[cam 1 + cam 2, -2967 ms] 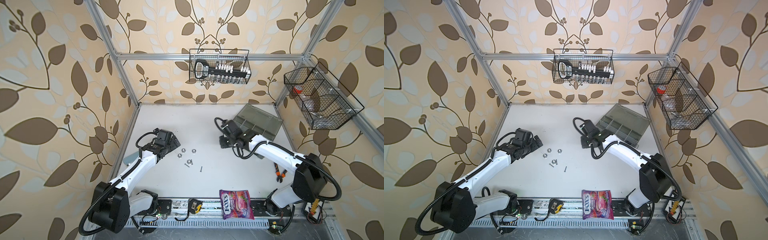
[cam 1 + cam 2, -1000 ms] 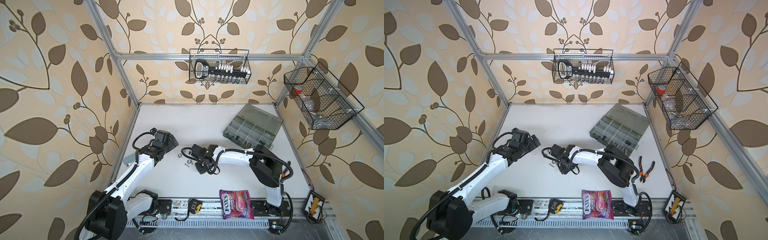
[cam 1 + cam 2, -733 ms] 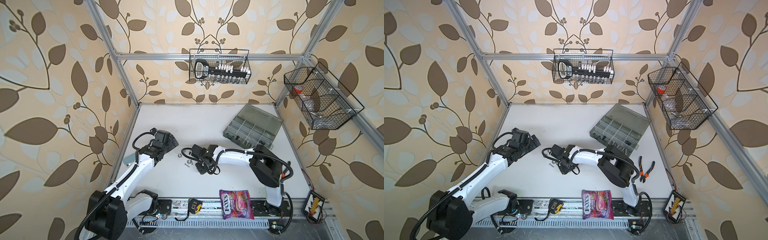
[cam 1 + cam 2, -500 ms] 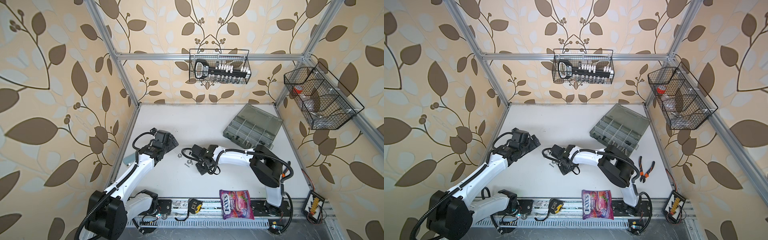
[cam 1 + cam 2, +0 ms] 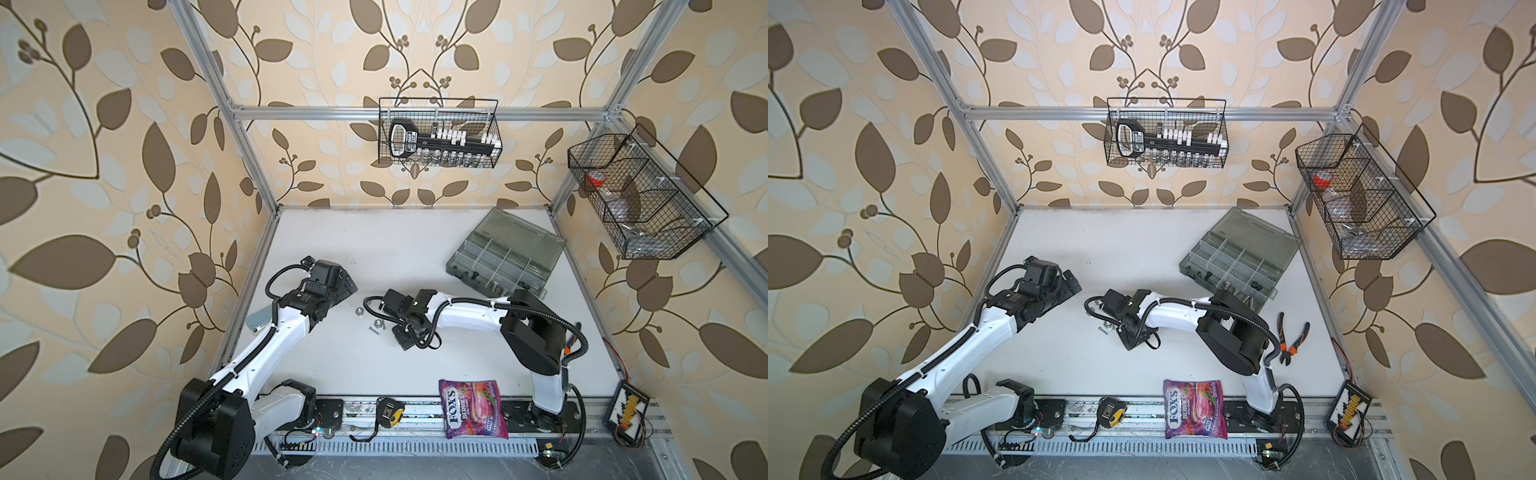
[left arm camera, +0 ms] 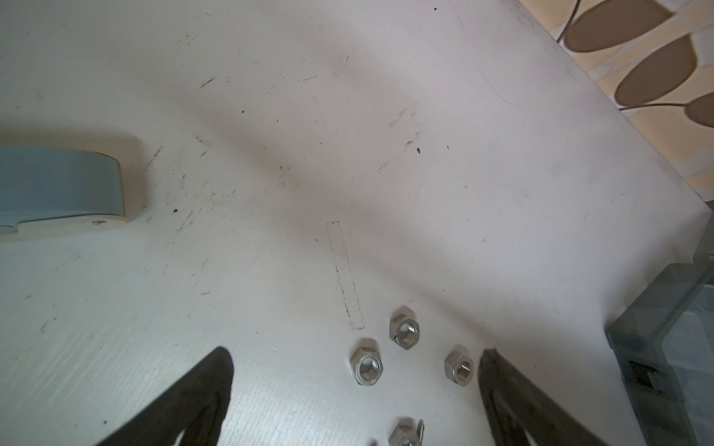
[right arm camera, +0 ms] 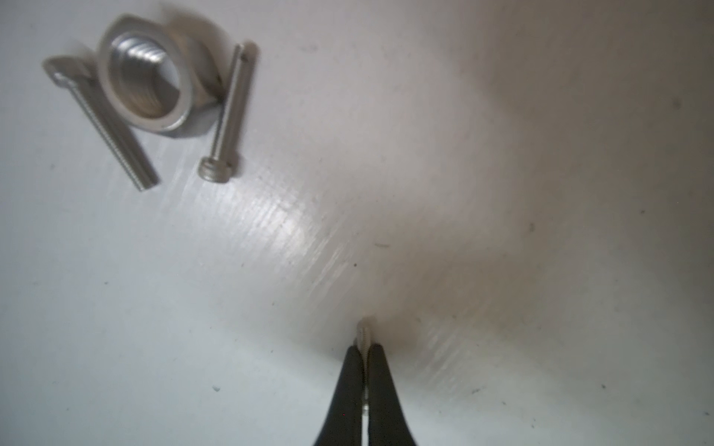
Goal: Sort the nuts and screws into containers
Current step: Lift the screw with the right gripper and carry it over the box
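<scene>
Steel: four nuts (image 6: 404, 328) (three screws (image 7: 228, 116))

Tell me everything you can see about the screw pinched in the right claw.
The screw is thin, silvery metal, finely threaded on the end that pokes out past the tips. The right claw is shut on it: both black fingers press its sides, with the shaft lying along the slit between them. Its head is hidden. It sits low over the white table; whether it touches cannot be told.
</scene>
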Controlling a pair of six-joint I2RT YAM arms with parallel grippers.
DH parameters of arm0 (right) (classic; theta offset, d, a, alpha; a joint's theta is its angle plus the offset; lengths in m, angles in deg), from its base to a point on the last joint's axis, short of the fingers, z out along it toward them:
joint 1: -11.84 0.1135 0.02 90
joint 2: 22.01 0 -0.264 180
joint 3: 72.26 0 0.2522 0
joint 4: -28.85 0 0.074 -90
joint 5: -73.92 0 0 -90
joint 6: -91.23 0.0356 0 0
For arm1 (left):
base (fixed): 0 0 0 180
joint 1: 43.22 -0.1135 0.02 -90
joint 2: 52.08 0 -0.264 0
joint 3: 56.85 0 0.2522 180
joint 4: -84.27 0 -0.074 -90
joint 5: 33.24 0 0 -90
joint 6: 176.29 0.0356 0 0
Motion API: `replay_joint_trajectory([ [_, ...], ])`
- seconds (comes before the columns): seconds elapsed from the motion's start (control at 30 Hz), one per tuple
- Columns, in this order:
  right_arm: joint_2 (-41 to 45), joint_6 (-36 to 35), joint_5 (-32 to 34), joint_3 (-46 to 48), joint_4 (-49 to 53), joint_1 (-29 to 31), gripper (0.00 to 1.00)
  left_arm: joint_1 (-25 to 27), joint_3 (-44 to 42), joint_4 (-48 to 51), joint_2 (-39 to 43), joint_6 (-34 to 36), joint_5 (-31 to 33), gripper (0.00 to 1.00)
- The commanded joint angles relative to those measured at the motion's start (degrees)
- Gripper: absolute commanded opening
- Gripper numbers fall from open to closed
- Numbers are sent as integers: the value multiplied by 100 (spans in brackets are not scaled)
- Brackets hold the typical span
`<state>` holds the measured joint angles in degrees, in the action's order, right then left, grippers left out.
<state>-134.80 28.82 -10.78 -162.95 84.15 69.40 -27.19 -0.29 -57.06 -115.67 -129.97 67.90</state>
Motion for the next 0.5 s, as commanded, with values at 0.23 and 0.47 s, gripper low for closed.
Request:
replay_joint_trajectory([
  [0.23, 1158, -128, 380, 162, 153, -805, 0, -39, 113, 10, -85, 53, 126, 99],
  [0.47, 1823, -469, 861, 400, 162, -2188, 0, -39, 114, -6, -127, 51, 38, 99],
])
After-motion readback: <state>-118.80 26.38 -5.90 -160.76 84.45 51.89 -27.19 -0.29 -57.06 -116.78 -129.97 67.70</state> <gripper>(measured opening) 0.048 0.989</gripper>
